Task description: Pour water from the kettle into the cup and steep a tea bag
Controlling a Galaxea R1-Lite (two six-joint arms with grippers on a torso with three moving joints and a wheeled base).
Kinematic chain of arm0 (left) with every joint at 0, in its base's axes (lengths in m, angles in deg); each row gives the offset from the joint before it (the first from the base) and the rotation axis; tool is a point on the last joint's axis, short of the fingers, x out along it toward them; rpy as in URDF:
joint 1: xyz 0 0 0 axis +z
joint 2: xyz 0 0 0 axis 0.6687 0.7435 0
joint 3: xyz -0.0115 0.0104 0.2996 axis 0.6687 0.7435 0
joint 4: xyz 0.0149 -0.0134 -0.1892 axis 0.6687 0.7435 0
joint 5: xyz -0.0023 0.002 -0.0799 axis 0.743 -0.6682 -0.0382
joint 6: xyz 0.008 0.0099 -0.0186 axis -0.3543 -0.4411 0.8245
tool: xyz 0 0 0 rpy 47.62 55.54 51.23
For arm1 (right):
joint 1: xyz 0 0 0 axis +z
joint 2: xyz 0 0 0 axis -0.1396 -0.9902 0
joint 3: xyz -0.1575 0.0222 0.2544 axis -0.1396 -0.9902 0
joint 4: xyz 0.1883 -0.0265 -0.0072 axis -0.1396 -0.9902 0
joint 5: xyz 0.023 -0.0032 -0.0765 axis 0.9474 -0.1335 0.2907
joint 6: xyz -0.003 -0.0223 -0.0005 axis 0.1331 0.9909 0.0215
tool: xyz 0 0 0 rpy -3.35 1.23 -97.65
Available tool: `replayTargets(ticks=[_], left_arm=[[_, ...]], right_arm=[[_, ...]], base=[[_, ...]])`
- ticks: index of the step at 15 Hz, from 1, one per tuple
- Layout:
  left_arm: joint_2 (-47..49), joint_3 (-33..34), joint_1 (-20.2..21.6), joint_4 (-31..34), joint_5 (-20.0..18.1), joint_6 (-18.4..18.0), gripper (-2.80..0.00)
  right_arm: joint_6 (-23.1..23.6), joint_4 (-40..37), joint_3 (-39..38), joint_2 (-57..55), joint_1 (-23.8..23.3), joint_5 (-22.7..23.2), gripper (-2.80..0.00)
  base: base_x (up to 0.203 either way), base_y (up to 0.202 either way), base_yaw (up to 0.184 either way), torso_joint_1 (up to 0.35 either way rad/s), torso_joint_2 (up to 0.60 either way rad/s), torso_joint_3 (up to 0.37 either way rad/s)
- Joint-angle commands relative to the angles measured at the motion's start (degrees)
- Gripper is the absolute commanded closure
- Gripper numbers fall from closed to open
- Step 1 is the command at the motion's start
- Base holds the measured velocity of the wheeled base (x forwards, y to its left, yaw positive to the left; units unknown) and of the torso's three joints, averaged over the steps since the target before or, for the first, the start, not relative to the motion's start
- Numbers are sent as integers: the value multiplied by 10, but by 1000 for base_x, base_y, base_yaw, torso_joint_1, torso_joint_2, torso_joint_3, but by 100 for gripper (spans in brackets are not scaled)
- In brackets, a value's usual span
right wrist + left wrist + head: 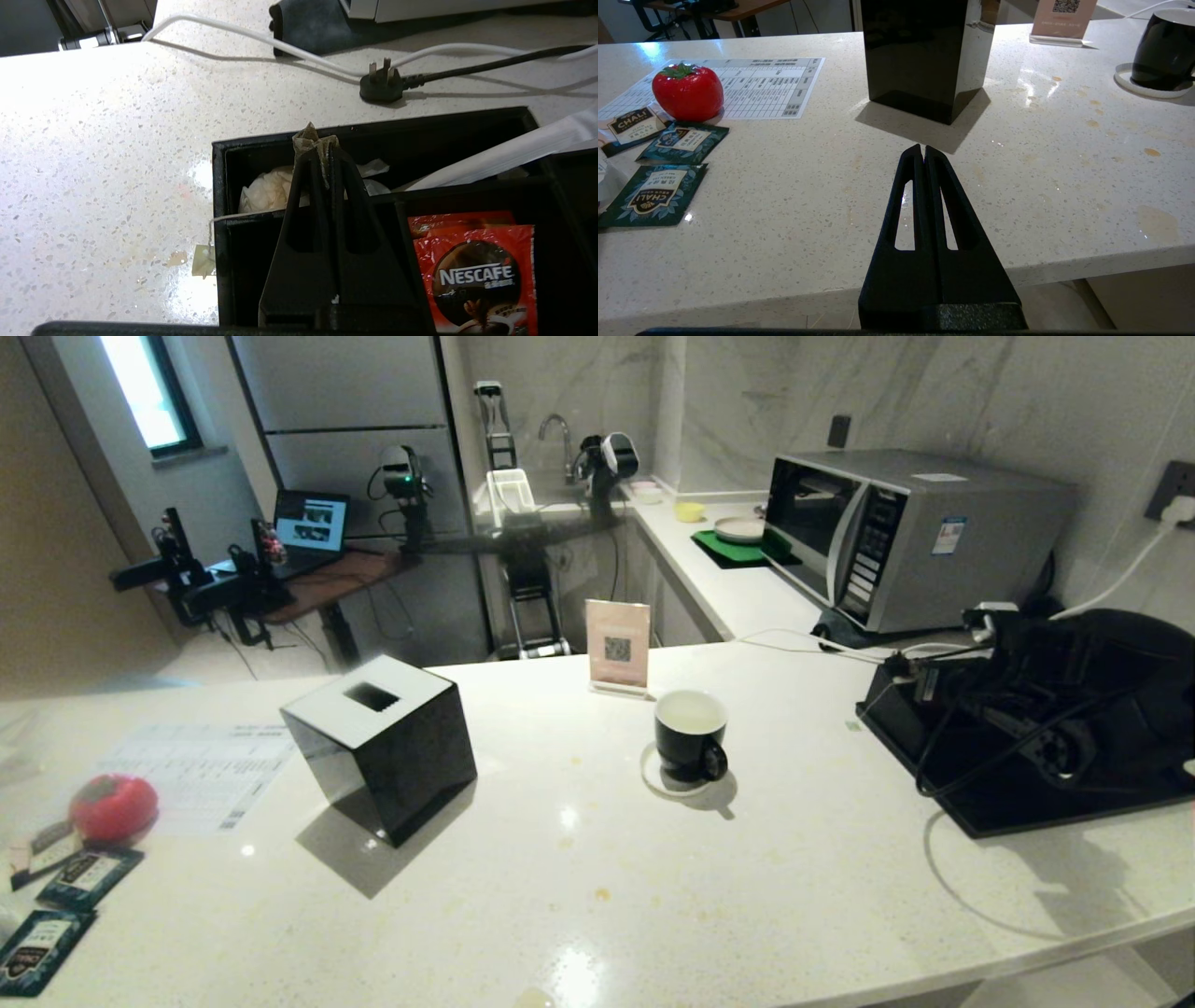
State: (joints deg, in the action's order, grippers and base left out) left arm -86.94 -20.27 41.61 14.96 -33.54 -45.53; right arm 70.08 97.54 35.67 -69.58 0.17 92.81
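With water already pale in the glossy black cup, my right claw is clamped on the crumpled brownish tea bag, steeping still ahead.

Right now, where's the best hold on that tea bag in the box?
Its crumpled top, from above: that peak stands up over the compartment box wall, and the right gripper is shut on it. The string trails over the wall to its tag.
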Motion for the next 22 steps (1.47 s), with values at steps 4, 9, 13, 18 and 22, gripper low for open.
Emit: replayTargets(ticks=[4, 9, 13, 18, 22], left_arm=[[1, 0, 0, 0, 0, 0, 0], [1, 0, 0, 0, 0, 0, 0], [1, 0, 0, 0, 0, 0, 0], [1, 0, 0, 0, 0, 1, 0], [1, 0, 0, 0, 0, 1, 0]], right_arm=[[-1, 5, 0, 24, 0, 0, 0], [-2, 31, -25, 51, 1, 0, 0], [-2, 59, -50, 74, 4, 1, 0], [-3, 83, -86, 112, 12, 1, 0], [-4, 113, -128, 151, 26, 1, 0]], base=[[0, 0, 0, 0, 0, 0], [0, 0, 0, 0, 0, 0], [0, 0, 0, 0, 0, 0], [0, 0, 0, 0, 0, 0], [0, 0, 0, 0, 0, 0]])
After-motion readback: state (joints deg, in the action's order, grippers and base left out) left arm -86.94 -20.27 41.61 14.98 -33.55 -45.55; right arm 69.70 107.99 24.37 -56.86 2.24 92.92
